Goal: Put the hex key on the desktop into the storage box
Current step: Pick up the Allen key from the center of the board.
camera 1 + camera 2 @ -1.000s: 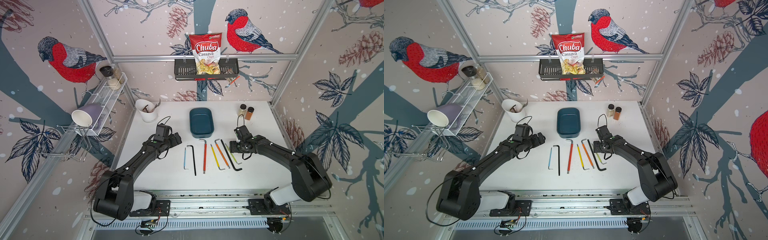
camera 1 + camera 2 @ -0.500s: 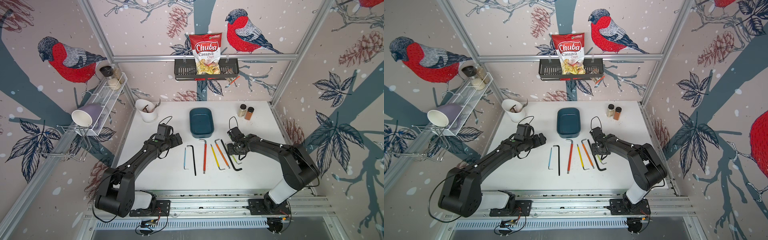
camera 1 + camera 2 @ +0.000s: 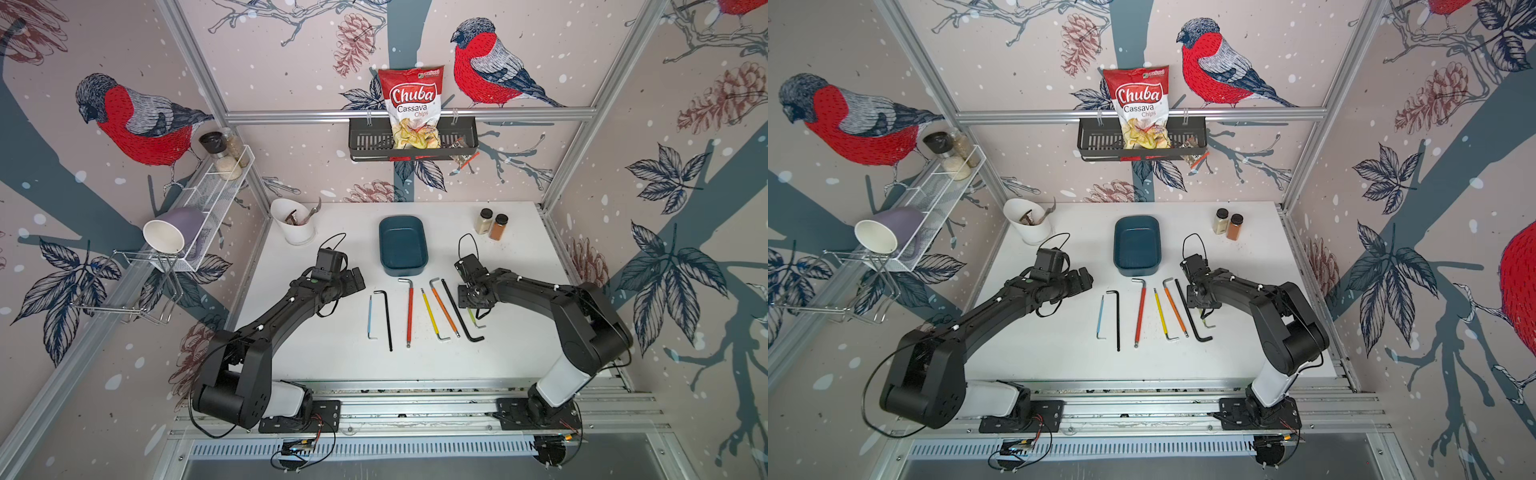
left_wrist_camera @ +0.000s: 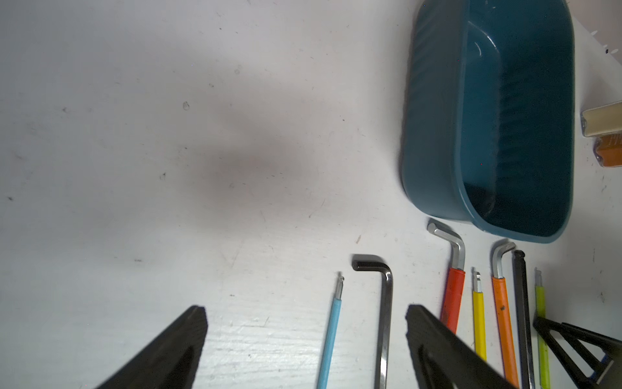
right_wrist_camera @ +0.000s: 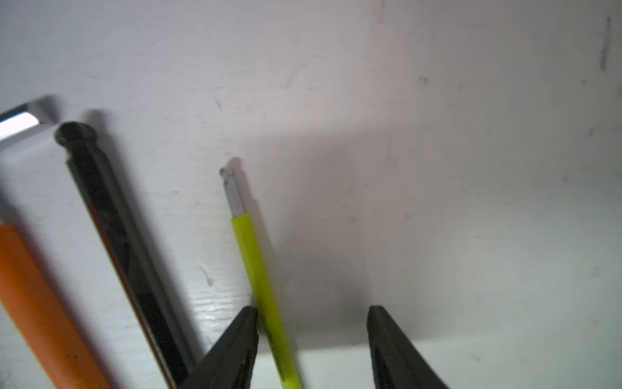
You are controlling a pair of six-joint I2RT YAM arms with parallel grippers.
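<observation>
- on the desktop [image 3: 332, 365], at the right arm's end of the row, lies the green key [image 5: 259, 269], flat, apart from the box [image 3: 402, 249]. is that the one being gone for?
- looks so. the right gripper [image 5: 312, 310] is down over it, jaws about half apart and astride the shaft. one finger sits against it or just beside, i cannot tell which; the other stands clear. nothing is held.
- so the step is the grasp, not the carry.
- that's my reading. next it wants the jaws brought together on the green sleeve alone, then a lift straight up, then a carry across to the box, which is empty.
- neighbours in the way?
- the black key [image 5: 111, 215] lies just beside, the orange key [image 5: 33, 286] past that. the near finger is between green and black, so a squeeze should miss them, though so thin a shaft could roll or slip out.
- and the left gripper [image 4: 304, 310]?
- jaws wide, holding nothing, hovering above the blue key [image 4: 331, 336] and the second black key [image 4: 385, 320] at the row's other end. no key is in the box.
</observation>
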